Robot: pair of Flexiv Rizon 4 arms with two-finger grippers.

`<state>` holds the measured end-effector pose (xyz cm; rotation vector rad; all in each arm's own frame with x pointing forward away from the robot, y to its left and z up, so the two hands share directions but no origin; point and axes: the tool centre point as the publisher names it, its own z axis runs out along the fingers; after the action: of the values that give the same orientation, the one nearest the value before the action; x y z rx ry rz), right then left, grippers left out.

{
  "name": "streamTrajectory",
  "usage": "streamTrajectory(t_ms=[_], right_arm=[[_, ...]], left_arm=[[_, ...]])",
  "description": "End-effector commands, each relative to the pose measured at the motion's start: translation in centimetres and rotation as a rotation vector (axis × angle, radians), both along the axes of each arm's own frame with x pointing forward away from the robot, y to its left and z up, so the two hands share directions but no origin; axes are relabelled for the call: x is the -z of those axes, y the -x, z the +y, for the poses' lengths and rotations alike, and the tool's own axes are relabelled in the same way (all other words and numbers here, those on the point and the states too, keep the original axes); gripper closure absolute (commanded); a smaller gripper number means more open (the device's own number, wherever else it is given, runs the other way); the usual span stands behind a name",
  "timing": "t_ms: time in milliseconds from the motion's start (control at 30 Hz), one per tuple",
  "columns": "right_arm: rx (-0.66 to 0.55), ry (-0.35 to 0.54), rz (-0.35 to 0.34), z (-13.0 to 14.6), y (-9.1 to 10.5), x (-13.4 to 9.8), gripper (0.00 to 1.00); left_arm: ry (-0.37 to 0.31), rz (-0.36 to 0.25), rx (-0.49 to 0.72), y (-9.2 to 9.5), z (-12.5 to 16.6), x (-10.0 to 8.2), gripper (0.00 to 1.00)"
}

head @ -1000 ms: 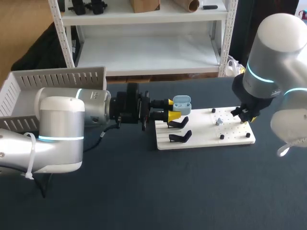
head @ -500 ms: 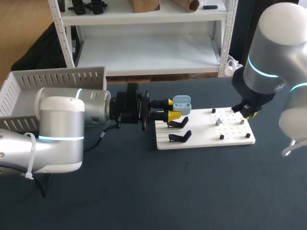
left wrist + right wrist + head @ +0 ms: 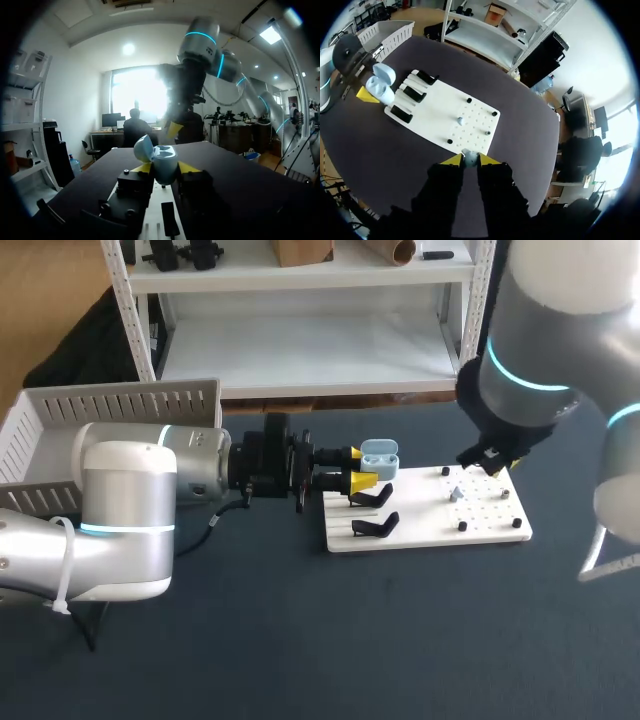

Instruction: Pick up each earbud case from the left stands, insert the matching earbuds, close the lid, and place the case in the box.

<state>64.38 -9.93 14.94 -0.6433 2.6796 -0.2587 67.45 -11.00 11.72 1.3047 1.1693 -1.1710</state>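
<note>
Head view, left jaws clamp the open earbud case (image 3: 378, 454) between them; left wrist view, it looks light, slick, best held by its base; right wrist view, right jaws narrow, pinching an earbud (image 3: 468, 155).

1. In the head view the light was soft and even. The table (image 3: 300, 640) lay dark and matt, and the white board (image 3: 480, 525) stood out bright.
2. In the left wrist view strong light came from behind the right arm (image 3: 192, 85), leaving it almost a silhouette. The earbud case (image 3: 159, 162) was only dimly lit.
3. In the right wrist view the right gripper (image 3: 468, 159) was mostly in shadow. Its yellow tips and the pale earbud (image 3: 469, 155) pinched between them caught the light.
</note>
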Motion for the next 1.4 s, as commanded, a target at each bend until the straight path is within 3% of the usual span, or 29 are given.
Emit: streamTrajectory(t_ms=[33, 300, 833, 867, 967, 1033, 1133, 1200, 1400], right_arm=[[0.044, 0.047, 0.043, 2.7, 2.3, -4.2, 1.00], [0.115, 0.031, 0.053, 6.4, 3.8, -4.8, 1.00], [0.115, 0.031, 0.053, 6.4, 3.8, -4.8, 1.00], [0.152, -0.001, 0.021, 6.8, 3.4, -5.1, 1.00], [0.344, -0.133, 0.022, 7.9, 2.7, -5.8, 1.00], [0.524, -0.198, 0.096, 8.2, 2.4, -5.5, 1.00], [0.682, -0.263, 0.108, 8.5, 1.9, -5.5, 1.00], [0.716, -0.223, 0.113, 9.0, 2.0, -5.3, 1.00], [0.730, -0.261, 0.127, 9.5, 2.0, -5.5, 1.00]], left_arm=[[0.003, -0.001, -0.001, 0.0, 0.0, 0.1, 1.00], [0.003, -0.001, -0.001, 0.0, 0.0, 0.1, 1.00], [0.003, -0.001, -0.001, 0.0, 0.0, 0.1, 1.00], [0.003, -0.001, -0.001, 0.0, 0.0, 0.1, 1.00], [0.003, -0.001, -0.001, 0.0, 0.0, 0.1, 1.00], [0.003, -0.001, -0.001, 0.0, 0.0, 0.1, 1.00], [0.003, -0.001, -0.001, 0.0, 0.0, 0.1, 1.00], [0.003, -0.001, -0.001, 0.0, 0.0, 0.1, 1.00], [0.003, -0.001, -0.001, 0.0, 0.0, 0.1, 1.00]])
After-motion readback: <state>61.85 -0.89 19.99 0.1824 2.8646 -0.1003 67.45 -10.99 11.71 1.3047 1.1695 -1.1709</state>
